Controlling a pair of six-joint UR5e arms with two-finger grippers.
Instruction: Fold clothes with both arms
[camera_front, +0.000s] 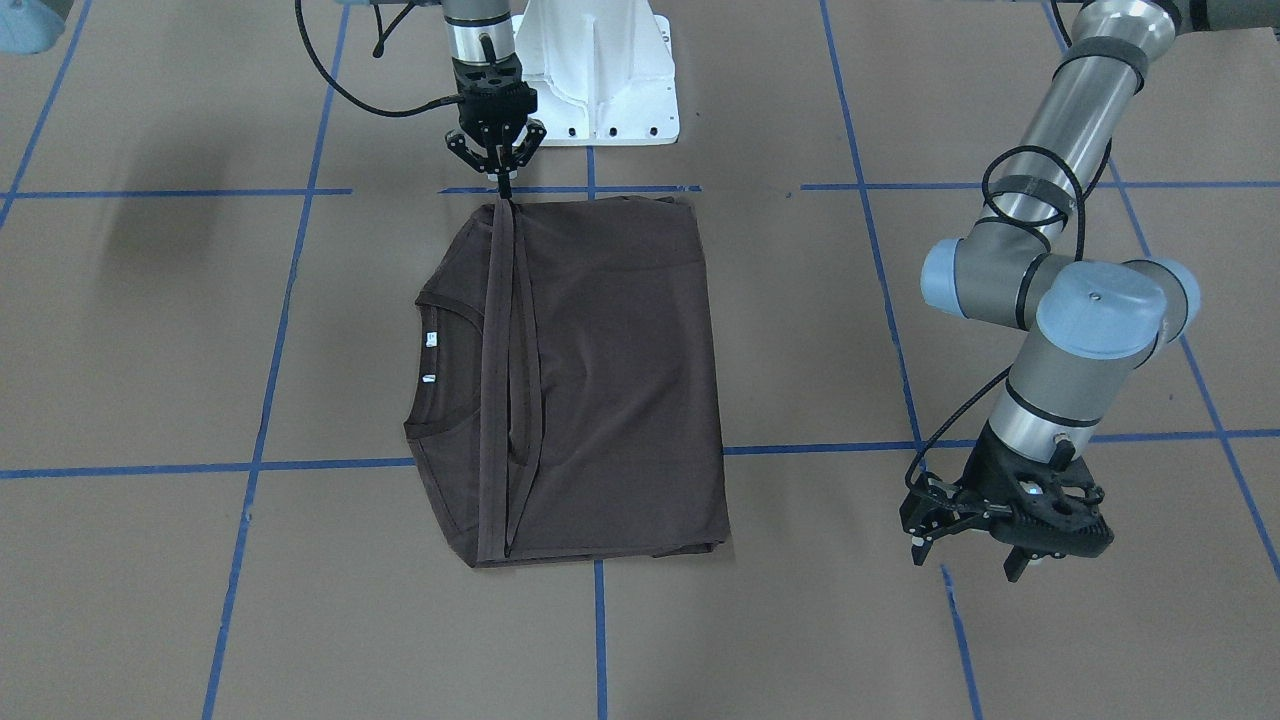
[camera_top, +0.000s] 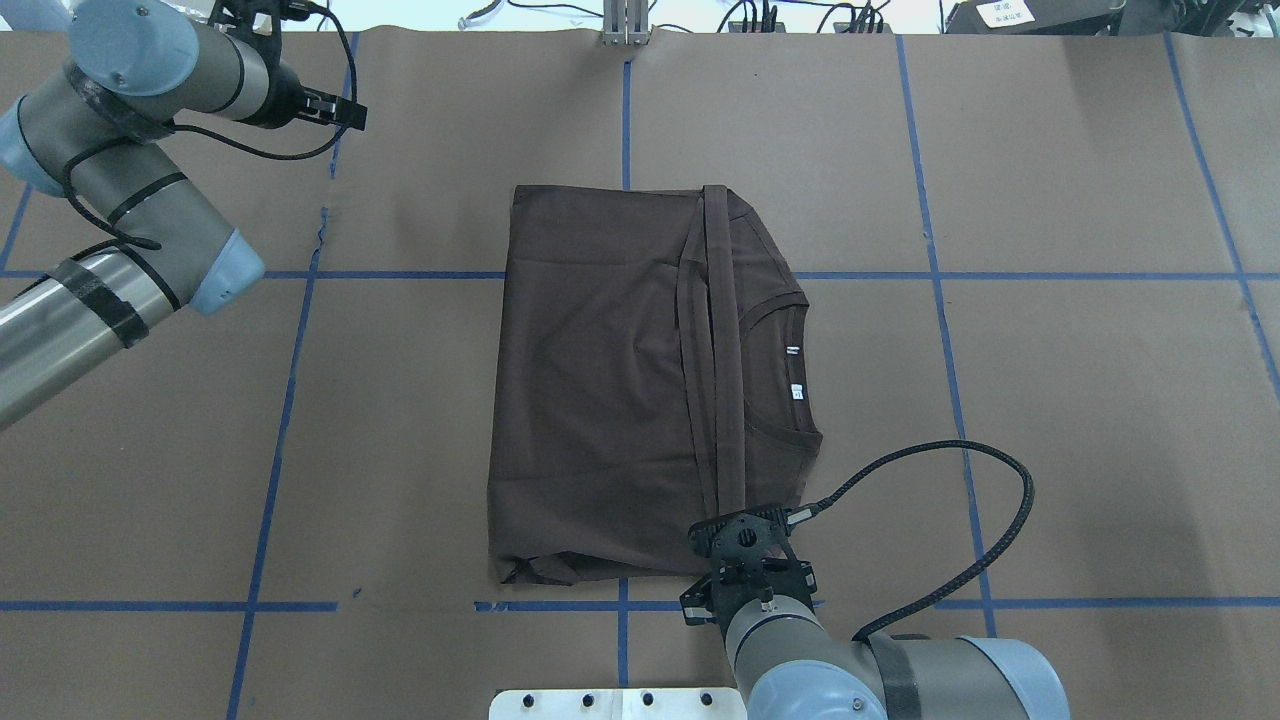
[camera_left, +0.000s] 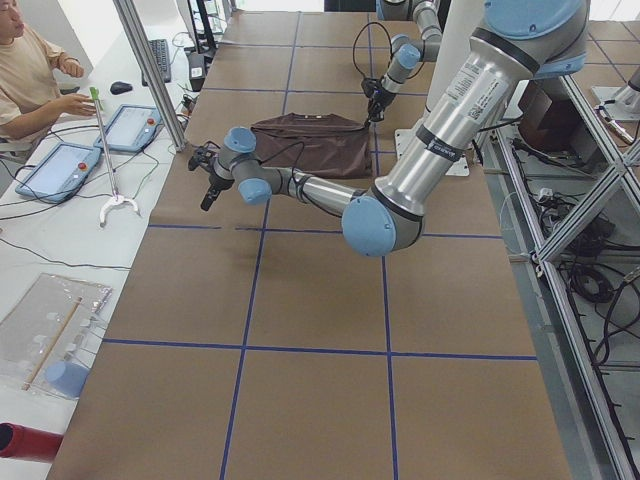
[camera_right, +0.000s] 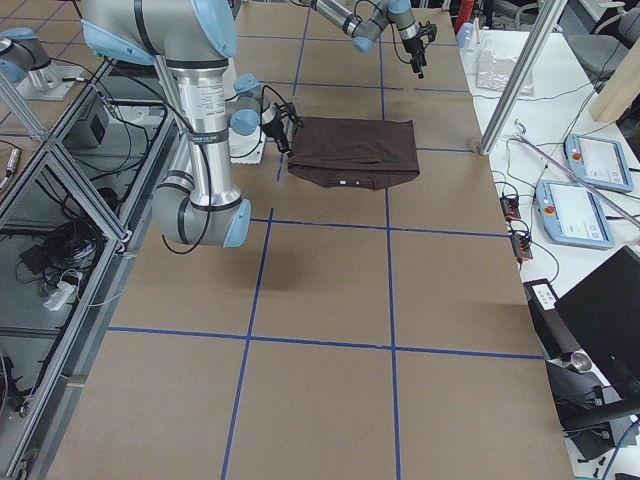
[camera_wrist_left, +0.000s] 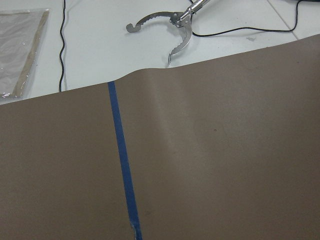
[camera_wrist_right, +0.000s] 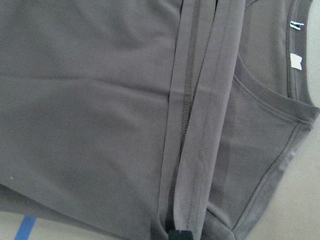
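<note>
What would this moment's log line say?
T-shirt: folded flat | right gripper: shut on its edge | left gripper: open, off to side

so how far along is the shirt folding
Done: the shirt lies as a compact rectangle, no sleeves sticking out, its hem band brought over beside the collar. In hand: the right end effector pinches that band at the edge nearest the robot. The left end effector is open over bare table, off the cloth. Left: letting go, and perhaps one more fold.
</note>
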